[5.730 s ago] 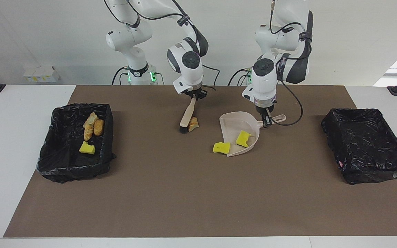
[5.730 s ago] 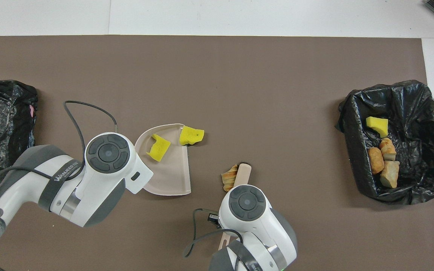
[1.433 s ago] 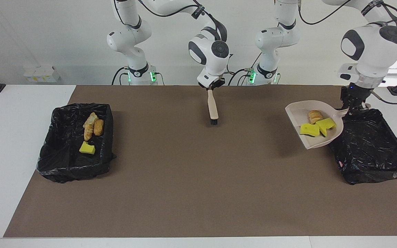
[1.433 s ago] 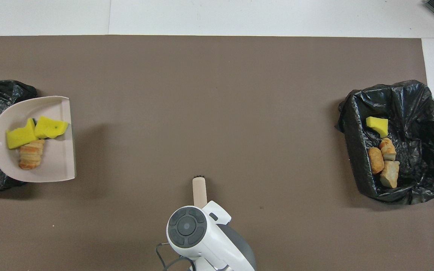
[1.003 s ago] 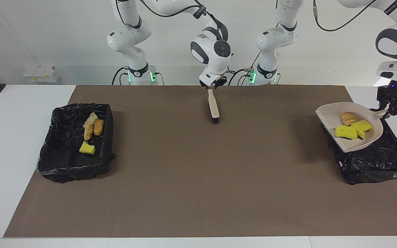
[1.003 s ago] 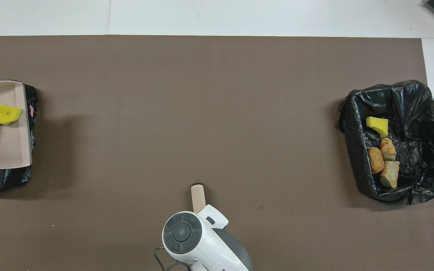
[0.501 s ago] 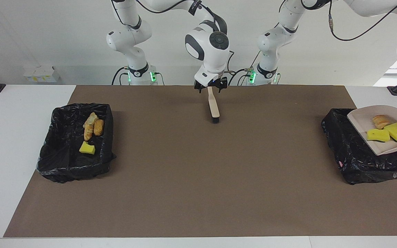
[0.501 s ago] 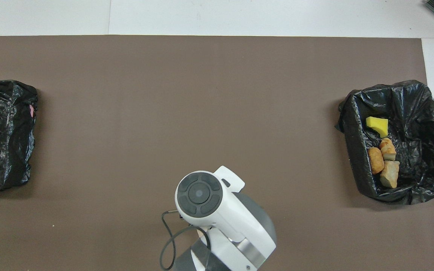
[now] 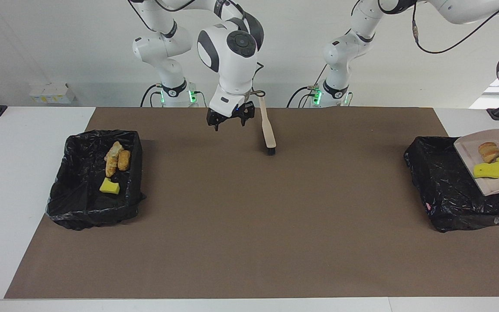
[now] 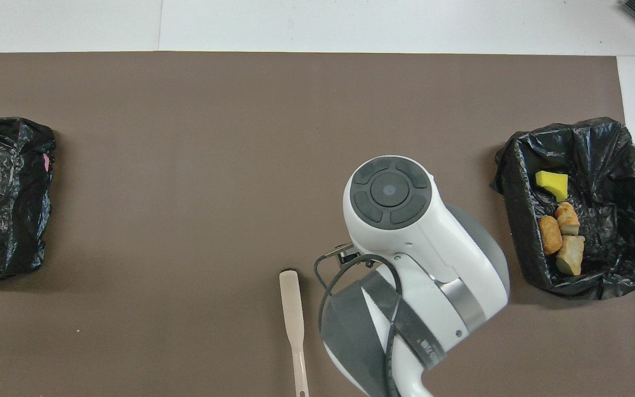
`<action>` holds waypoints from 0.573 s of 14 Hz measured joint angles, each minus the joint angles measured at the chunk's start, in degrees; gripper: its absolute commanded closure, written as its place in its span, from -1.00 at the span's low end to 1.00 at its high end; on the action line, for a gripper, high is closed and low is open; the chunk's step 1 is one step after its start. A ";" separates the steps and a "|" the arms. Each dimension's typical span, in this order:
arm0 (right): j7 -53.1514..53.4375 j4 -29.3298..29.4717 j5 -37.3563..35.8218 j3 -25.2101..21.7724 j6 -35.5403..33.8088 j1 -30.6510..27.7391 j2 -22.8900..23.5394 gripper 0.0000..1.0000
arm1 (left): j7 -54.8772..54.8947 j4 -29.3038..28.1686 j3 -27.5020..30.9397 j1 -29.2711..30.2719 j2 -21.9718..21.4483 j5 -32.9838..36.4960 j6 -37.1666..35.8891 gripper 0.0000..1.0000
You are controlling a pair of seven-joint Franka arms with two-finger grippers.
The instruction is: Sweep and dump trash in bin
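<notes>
Stage: dump step, not done yet; sweeping looks finished.
Trash in pan: three pieces of trash sit in the dustpan, two yellow sponge chunks and one striped bread lump.
Dustpan: up in the air and tilted, over the bin at the left arm's end by the end edge of the table. Nothing has slid out.
Bin at the left arm's end: black liner; the part that shows looks empty in both views.
Bin at the right arm's end: already holds trash, bread lumps plus one yellow chunk.
Mat: I see no loose pieces left on it.
Brush: lies on the mat near the robots' edge of the table, about midway along it, bristles pointing away from the robots. Nothing grips it.
Right tool: fingers apart, holding nothing, in the air over the mat just beside the brush handle. This arm is still moving.
Left tool: out of frame past the end edge. It is closed; the pan hangs in the air with its handle running off toward that arm, so I judge it clamped on the handle.
Done: pieces gathered into the pan, brush put down, pan carried over the bin.
Left: tip the pan so all three pieces drop inside the liner, then set the pan down.
Risk: the pan sits over the bin's outer side, so a piece could fall outside the rim.
</notes>
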 measured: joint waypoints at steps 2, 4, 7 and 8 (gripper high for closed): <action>-7.31 2.05 -0.79 -0.12 -1.10 -4.06 -0.04 -1.00 | -0.74 -0.01 0.01 -0.60 -0.09 4.38 -1.04 1.00; -14.58 4.49 -0.93 -0.26 -2.15 -9.12 -0.11 -1.00 | -1.39 0.00 -0.01 -1.99 -0.35 7.32 -3.40 1.00; -20.40 6.66 -2.90 -0.53 -2.49 -14.31 -0.15 -1.00 | -1.66 0.01 0.01 -3.75 -1.19 11.47 -5.55 1.00; -21.06 7.36 -3.44 -0.88 -2.49 -15.21 -0.17 -1.00 | -1.68 0.01 -0.03 -4.52 -1.51 12.76 -6.16 1.00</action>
